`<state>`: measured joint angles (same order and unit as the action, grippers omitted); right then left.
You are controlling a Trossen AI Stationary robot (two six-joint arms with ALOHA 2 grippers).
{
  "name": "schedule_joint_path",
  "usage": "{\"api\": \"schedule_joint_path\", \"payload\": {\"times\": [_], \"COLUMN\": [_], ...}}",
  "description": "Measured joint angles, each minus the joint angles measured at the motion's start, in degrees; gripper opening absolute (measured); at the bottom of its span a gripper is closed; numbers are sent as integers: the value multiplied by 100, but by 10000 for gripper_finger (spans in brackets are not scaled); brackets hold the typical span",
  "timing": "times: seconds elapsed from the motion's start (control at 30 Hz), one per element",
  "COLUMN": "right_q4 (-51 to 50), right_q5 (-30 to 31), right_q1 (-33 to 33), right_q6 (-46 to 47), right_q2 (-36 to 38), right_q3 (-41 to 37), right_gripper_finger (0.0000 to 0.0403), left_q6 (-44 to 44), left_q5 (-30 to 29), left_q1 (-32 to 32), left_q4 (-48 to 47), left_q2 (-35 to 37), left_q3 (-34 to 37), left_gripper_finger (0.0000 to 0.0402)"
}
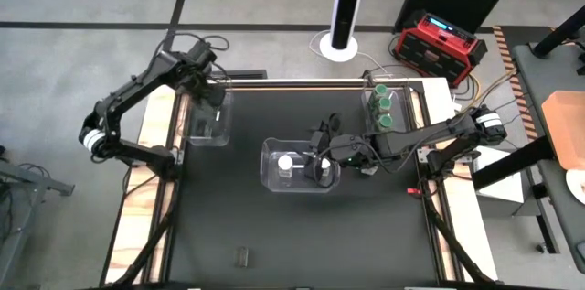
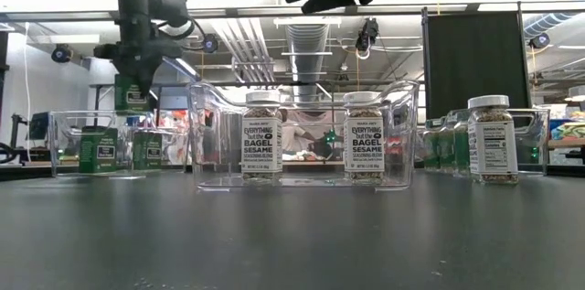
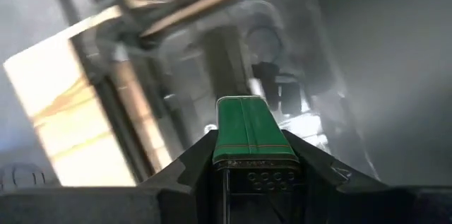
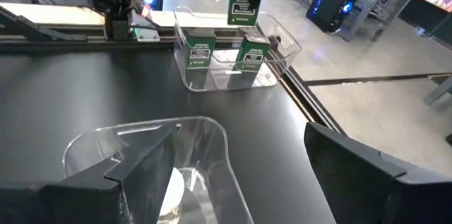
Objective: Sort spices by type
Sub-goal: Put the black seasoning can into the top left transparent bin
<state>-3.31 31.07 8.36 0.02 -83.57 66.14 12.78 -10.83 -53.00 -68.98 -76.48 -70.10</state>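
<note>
My left gripper is shut on a green rectangular spice tin above the clear left bin. Two more green tins stand in that bin. The clear centre bin holds two white-lidded bagel-seasoning jars, both upright. My right gripper hovers open over this bin's right part, with nothing between its fingers. Another white-lidded jar stands on the table toward the right. Green-lidded jars sit in the far right bin. My left gripper pinches the green tin between its two fingers, one on each of two opposite sides. The fingers point down from above. The tin hangs upright below them, lifted clear above the left bin and the tins in it.
The black tabletop lies bare in front of the centre bin, apart from a small dark object near the front edge. Wooden side rails run along both table sides. A red case stands on the floor behind the table.
</note>
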Motion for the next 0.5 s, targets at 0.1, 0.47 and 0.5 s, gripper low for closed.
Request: {"api": "schedule_joint_path", "payload": {"times": [0.1, 0.47, 0.5], "right_q4": [-6, -194, -208], "right_q5": [0, -4, -4], "right_q1": [0, 0, 0], "right_q6": [-5, 80, 91], "right_q2": [0, 0, 0], "right_q3": [-23, -88, -96], "right_gripper_finger": [294, 301, 303], "left_q6": [-299, 357, 425], "left_q5": [174, 381, 338], "left_q1": [273, 527, 530], "left_q4": [36, 345, 311], "left_q2": [28, -93, -98], "left_q3": [22, 44, 51], "left_gripper_finger": [114, 114, 114]}}
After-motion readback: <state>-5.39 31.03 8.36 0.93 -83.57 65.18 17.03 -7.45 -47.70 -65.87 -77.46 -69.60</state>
